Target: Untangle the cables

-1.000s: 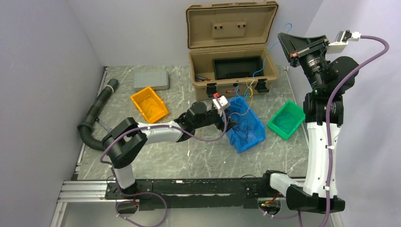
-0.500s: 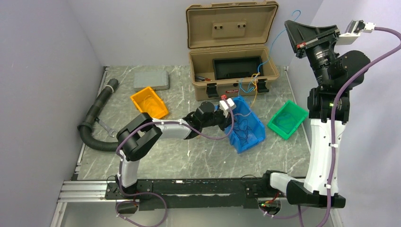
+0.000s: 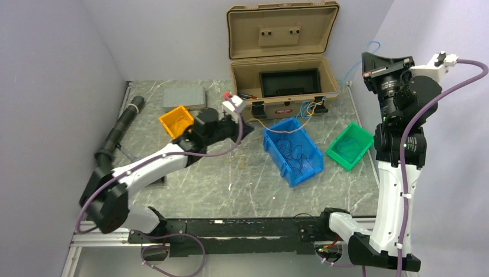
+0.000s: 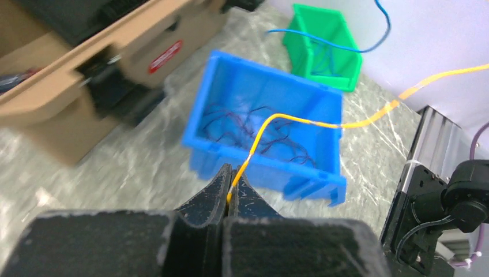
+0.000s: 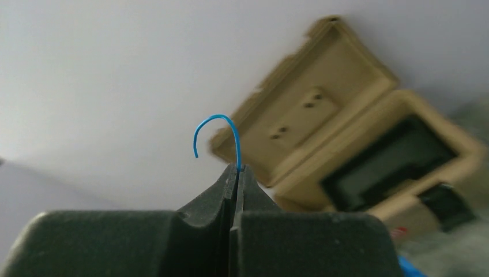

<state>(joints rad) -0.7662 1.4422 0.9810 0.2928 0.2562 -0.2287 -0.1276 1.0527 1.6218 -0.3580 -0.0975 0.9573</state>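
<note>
- Left claw (image 4: 230,173) is pinching an orange-yellow wire (image 4: 300,122), both fingers pressed together on it, well above the tabletop (image 3: 230,184).
- That wire is arcing up out of the tips, then running fwd and off to the claw's right, passing above the blue bin (image 4: 262,167).
- Blue bin is sitting just ahead of the left claw on the tabletop, w/ a loose tangle of dark wires (image 4: 254,124) lying on its floor.
- Green bin (image 4: 323,17) is standing beyond the blue one, farther from the left claw; thin blue strands are lying inside it.
- Right claw (image 5: 237,170) is hanging high in the air, well apart from the left one, fingers closed tight on a blue wire (image 5: 216,118).
- Short end of that blue wire is curling over in a hook just above the right claw's tips.
- In the top view the blue wire is dropping from the right claw toward a small knot of blue and orange-yellow strands (image 3: 311,107), which is lying btwn the two claws, just in front of the tan case (image 3: 282,34).
- Tan case is standing open w/ lid up, ahead-left of the left claw and below the right claw.
- Orange bin (image 3: 173,120) is sitting behind the left claw, beside that arm's wrist.
</note>
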